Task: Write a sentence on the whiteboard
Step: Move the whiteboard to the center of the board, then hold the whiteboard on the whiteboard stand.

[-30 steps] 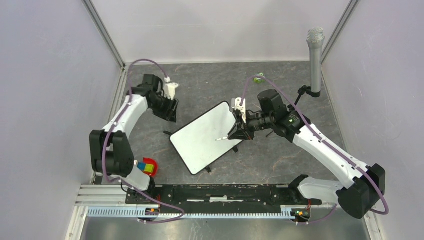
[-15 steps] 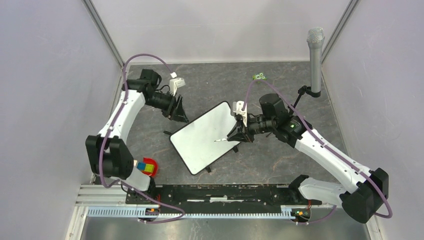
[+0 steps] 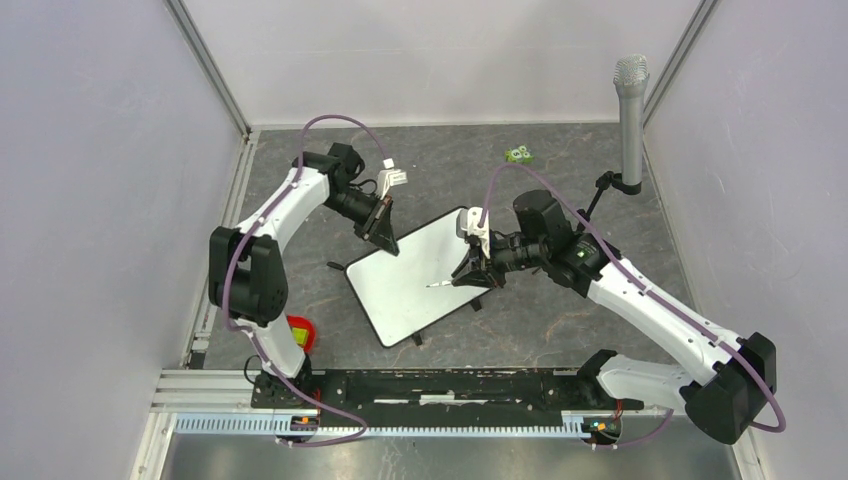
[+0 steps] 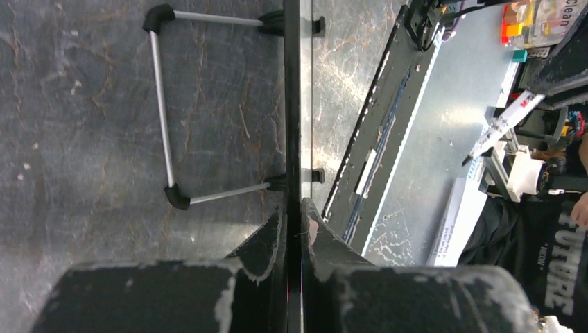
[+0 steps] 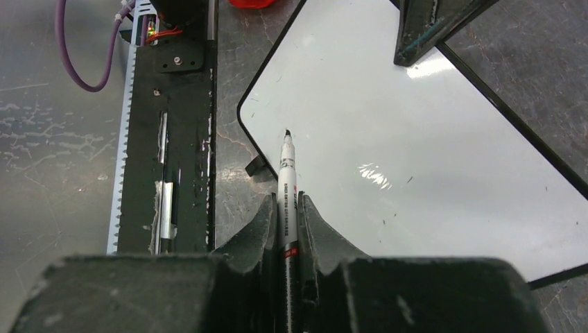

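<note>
- Whiteboard (image 3: 410,285) lies turned at an angle on the dark table (image 3: 430,170), between the two arms.
- Left pincer (image 3: 386,235) is at the far left edge of the whiteboard, with its jaws pressed together on the thin black rim, one finger on each side.
- Right pincer (image 3: 470,277) hangs over the right side of the whiteboard, closed on a marker (image 5: 287,177).
- Marker tip is above the white surface, well inside the rim; contact cannot be told.

1 grey microphone (image 3: 631,100) stands upright — small green object (image 3: 518,154) lies left of it.
</note>
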Controlling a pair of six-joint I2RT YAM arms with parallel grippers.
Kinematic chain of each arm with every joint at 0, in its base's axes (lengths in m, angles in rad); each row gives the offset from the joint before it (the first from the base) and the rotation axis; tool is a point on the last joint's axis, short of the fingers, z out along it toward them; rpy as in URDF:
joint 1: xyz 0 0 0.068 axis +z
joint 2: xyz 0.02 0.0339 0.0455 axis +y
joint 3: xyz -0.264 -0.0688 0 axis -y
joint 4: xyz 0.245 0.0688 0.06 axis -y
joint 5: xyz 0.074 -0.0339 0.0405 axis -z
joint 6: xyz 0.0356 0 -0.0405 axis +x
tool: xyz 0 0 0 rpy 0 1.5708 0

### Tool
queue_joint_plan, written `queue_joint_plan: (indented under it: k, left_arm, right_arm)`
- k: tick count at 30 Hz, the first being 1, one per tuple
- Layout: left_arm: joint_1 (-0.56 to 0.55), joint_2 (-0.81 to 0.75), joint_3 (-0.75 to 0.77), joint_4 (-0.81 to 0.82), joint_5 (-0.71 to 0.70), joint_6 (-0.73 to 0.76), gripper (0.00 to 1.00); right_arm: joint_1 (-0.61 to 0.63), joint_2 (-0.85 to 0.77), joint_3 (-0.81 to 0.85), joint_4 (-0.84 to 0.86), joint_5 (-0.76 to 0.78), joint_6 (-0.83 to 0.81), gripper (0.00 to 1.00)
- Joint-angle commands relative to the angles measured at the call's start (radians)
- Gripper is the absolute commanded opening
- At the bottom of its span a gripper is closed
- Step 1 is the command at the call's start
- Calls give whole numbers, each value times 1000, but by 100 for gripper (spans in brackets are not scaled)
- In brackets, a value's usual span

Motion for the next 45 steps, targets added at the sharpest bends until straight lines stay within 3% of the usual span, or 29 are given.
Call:
queue_joint_plan:
  k: [1, 11, 13, 18, 21, 24, 28, 36, 45]
  left_arm:
    - [-58, 47, 50, -17, -4, 49, 2]
    - [-169, 110, 115, -26, -88, 57, 3]
    - [-169, 105, 125, -30, -91, 44, 12]
    - [-119, 0, 125, -39, -97, 33, 48]
    - [-24, -77, 117, -39, -50, 11, 60]
    - [76, -145, 73, -33, -25, 10, 64]
    - [155, -219, -29, 1, 11, 13, 65]
    - [172, -208, -105, 59, 40, -7, 60]
    - [172, -184, -134, 58, 67, 17, 47]
  right_arm:
    - [10, 0, 16, -4, 2, -21, 0]
    - [20, -6, -7, 5, 18, -24, 0]
    - [23, -7, -14, 15, 24, -20, 0]
    - [31, -9, -19, 48, 49, 4, 0]
    - [40, -8, -14, 96, 77, 39, 0]
    - [54, 5, 4, 139, 102, 71, 0]
    - [82, 34, 35, 187, 151, 92, 0]
    - [131, 104, 95, 258, 237, 116, 0]
    - [231, 209, 199, 232, 362, 78, 0]
